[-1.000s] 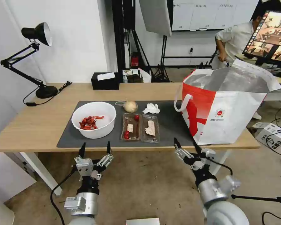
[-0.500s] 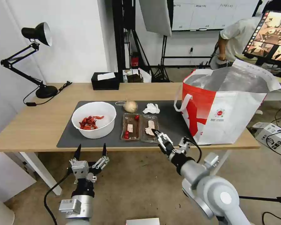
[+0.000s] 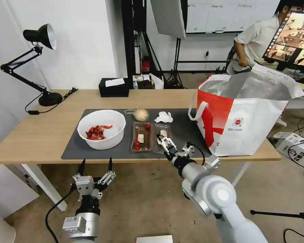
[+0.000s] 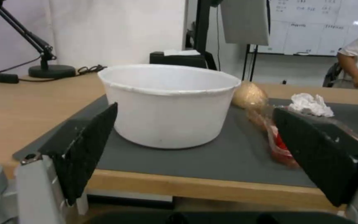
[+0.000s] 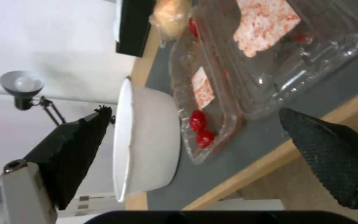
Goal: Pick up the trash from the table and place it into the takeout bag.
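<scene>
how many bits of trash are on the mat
5: bowl of crayfish shells at its left, two clear trays mid-mat, onion-like ball and crumpled tissue behind the trays.

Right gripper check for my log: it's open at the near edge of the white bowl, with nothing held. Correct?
Not the bowl. The head view shows the open, empty right gripper at the near edge of the right clear tray; the white bowl sits farther left.
</scene>
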Available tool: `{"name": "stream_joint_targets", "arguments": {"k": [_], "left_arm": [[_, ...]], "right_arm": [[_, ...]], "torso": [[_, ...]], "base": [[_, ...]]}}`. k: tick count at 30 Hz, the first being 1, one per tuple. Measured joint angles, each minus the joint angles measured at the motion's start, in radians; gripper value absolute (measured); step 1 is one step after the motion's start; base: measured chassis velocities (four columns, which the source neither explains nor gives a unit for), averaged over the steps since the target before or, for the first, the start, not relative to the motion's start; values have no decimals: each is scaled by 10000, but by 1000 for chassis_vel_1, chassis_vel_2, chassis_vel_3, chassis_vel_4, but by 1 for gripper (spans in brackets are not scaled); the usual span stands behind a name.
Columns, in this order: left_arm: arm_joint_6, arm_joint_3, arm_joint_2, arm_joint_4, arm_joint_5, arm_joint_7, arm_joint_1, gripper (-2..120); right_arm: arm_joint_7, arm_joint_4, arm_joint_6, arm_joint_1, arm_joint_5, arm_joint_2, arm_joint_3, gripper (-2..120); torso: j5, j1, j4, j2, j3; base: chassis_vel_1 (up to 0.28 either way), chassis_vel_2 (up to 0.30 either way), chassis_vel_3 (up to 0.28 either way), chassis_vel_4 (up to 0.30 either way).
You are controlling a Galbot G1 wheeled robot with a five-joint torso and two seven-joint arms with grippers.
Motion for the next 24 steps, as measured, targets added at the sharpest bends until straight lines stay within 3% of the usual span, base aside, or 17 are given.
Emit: {"name": "stream_joint_targets", "arguments": {"k": [12, 24], "left_arm": [[11, -72, 33, 97, -30, 0, -37, 100], [16, -77, 94, 152, -84, 0, -59, 100]], "right_arm": [[365, -378, 232, 68, -334, 586, -113, 100], [341, -615, 246, 96, -384, 678, 63, 100]], "torso": [[0, 0, 0, 0, -2], [1, 0, 0, 0, -1]], "base": [[0, 0, 0, 0], [0, 0, 0, 0]]}}
